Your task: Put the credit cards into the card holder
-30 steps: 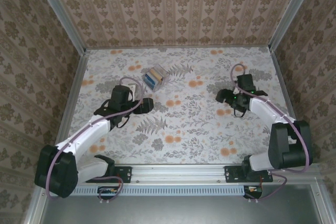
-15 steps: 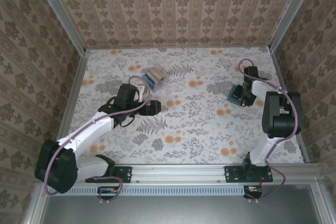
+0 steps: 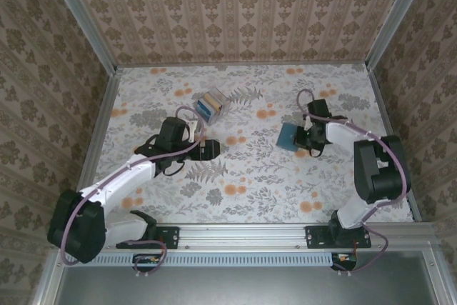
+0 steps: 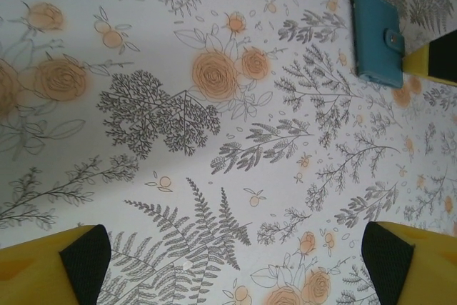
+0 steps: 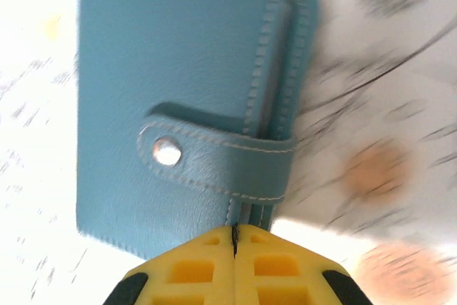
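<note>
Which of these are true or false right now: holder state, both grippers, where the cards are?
The card holder is closed, strap snapped. True.
The left gripper is shut on a card. False: it is open and empty.
The credit cards sit in the clear box. True.
The right gripper is wide open. False: its fingers are shut, at the card holder's edge.
In the top view the card holder lies left of the clear box. False: it lies to its right.

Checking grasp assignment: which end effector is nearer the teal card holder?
Right. The right end effector sits shut at the edge of the card holder; the left end effector hangs open over the floral table, well to its left.
</note>
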Controlling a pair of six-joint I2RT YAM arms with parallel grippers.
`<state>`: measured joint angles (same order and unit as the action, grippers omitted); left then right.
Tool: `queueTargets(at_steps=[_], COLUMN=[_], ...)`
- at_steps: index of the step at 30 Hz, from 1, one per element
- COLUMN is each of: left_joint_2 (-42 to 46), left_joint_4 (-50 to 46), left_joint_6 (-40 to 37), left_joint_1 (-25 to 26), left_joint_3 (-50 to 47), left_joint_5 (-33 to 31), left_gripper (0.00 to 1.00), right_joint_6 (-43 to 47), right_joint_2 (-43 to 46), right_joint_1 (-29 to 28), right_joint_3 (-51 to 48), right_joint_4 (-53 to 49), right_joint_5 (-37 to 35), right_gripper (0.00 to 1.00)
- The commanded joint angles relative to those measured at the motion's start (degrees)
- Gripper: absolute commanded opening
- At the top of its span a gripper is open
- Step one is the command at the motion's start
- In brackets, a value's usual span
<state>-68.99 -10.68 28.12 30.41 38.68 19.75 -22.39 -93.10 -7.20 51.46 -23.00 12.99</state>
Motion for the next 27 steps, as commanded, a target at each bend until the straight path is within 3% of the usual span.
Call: queueTargets(at_steps=[1, 6, 9, 12, 13, 19, 27], left_joint_2=[-2.9, -9.8, -14.6, -17.3, -17.8, -19.1, -19.8], left_joint_4=[3.6, 11.1, 14.8, 14.9, 14.6, 9.3, 8.2], left_joint_6=[2.1, 6.6, 9.1, 9.2, 8.9, 5.7, 4.8], left_joint_1=[0.3, 1.5, 1.9, 3.5, 4.0, 6.3, 7.4], left_joint_3=[1.1, 1.5, 2.6, 4.4, 4.8, 8.7, 9.7], left_joint_5=[5.1, 12.1, 15.0, 15.4, 14.7, 11.3, 10.1], left_gripper=[0.94, 0.89, 0.81, 0.79, 0.79, 0.79, 0.79], right_joint_6=[-0.5, -6.2, -8.6, -8.9, -8.3, -11.5, -13.7], right_joint_2=[5.9, 11.5, 12.9, 13.0, 12.6, 5.5, -8.4], right_joint_1=[-4.4, -10.0, -10.4, -10.3, -9.8, -7.1, -9.6], right_joint_3=[-4.3, -10.4, -11.0, -7.5, -6.3, -0.3, 9.4], right_joint_4=[4.2, 15.3, 18.2, 9.2, 6.7, -1.2, -4.8], right_joint_5=[8.5, 15.3, 17.1, 6.0, 2.6, -17.4, -20.5], right_gripper=[0.0, 0.0, 0.0, 0.41, 0.5, 0.61, 0.68])
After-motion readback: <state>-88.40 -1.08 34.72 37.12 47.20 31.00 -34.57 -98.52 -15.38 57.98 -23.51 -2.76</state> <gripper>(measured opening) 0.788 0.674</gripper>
